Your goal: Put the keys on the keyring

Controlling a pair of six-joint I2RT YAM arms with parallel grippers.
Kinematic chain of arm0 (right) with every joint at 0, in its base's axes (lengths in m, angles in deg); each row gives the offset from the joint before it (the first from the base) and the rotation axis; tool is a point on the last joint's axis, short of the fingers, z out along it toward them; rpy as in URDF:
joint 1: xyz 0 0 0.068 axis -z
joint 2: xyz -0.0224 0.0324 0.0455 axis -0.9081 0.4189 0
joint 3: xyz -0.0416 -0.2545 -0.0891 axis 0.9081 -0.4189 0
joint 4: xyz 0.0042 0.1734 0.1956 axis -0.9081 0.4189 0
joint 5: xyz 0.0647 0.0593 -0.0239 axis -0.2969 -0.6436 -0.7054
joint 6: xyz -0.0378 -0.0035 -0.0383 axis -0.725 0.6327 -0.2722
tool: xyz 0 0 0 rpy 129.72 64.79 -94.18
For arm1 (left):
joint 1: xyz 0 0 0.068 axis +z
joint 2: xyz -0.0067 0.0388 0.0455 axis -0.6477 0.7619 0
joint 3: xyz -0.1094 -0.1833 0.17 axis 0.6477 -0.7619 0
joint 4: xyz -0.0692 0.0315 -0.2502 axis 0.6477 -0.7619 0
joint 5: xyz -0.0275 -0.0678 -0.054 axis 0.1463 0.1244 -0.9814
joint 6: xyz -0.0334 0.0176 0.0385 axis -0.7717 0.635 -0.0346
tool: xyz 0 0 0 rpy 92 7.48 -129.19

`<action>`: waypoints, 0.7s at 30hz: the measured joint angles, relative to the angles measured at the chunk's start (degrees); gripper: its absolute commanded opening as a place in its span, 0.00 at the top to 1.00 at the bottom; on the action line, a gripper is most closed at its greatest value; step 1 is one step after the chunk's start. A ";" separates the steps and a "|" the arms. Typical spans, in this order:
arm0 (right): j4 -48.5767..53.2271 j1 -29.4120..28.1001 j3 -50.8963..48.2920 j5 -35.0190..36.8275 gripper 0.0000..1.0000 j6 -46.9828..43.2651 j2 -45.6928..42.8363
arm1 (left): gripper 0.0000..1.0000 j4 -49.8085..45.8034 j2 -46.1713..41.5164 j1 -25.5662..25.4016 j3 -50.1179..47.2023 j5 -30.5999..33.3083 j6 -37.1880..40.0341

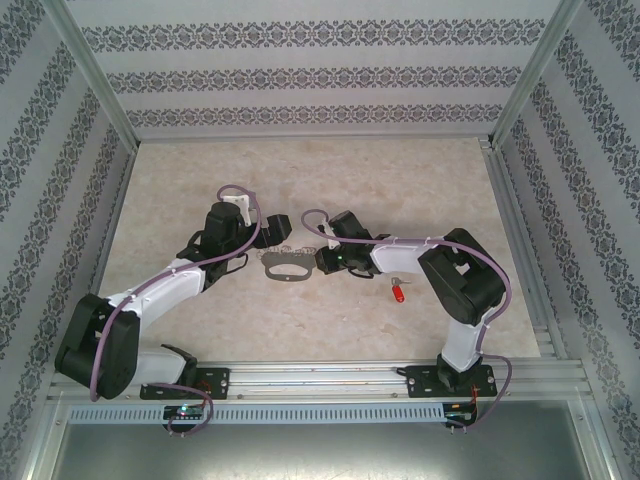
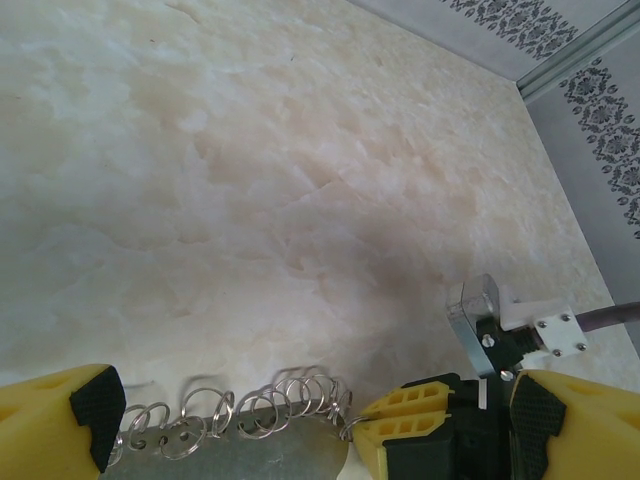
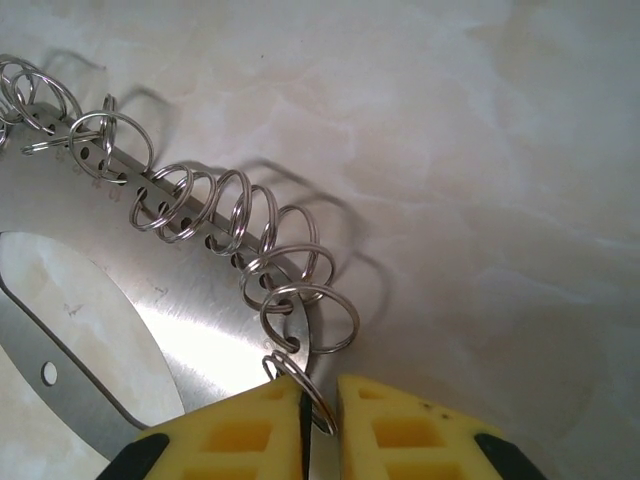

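From above, a pale marbled surface [image 1: 400,180] sits boxed in by walls [image 1: 300,75] of striped, flower-patterned paper. The keyring [image 1: 288,270] lies mid-surface between the two arms. The key [image 1: 398,293] lies toward the right edge from it. At the left wrist, the left fingers [image 2: 60,425] stand released, wide apart over the keyring's small rings. The surface's far-right corner shows beyond. At the right wrist, the right fingers [image 3: 240,435] are closing on the keyring's end ring, against the bare surface.

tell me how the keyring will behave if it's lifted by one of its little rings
Likely stiff: the keyring looks like flat sheet metal. It would probably dangle and swing, since its split rings hang loosely through holes. Smooth metal, likely slippery.
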 measured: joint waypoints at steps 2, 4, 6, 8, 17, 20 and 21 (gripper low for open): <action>-0.31 0.00 0.04 -0.26 0.94 -0.02 0.04 | 0.00 0.02 0.07 0.00 0.00 0.00 0.00; -0.92 -0.02 0.31 -0.44 1.00 -0.26 0.02 | 0.00 0.07 0.13 0.00 0.00 0.00 0.00; -0.92 -0.02 0.31 -0.46 1.00 -0.24 0.04 | 0.00 0.24 0.22 0.00 0.00 0.00 0.00; -0.94 0.00 0.31 -0.46 1.00 -0.24 0.04 | 0.00 0.42 0.24 0.00 0.00 0.00 0.00; -0.94 1.22 -1.51 -1.22 1.00 -2.67 -3.32 | 0.00 0.37 -0.42 0.00 0.00 0.26 0.00; -1.03 1.64 -3.08 -1.86 1.00 -5.22 -8.52 | 0.00 -1.01 -2.19 0.00 0.68 0.48 -0.02; -1.16 1.92 -3.54 -2.27 1.00 -6.27 -10.75 | 0.00 -1.75 -2.89 0.00 1.27 0.46 -0.02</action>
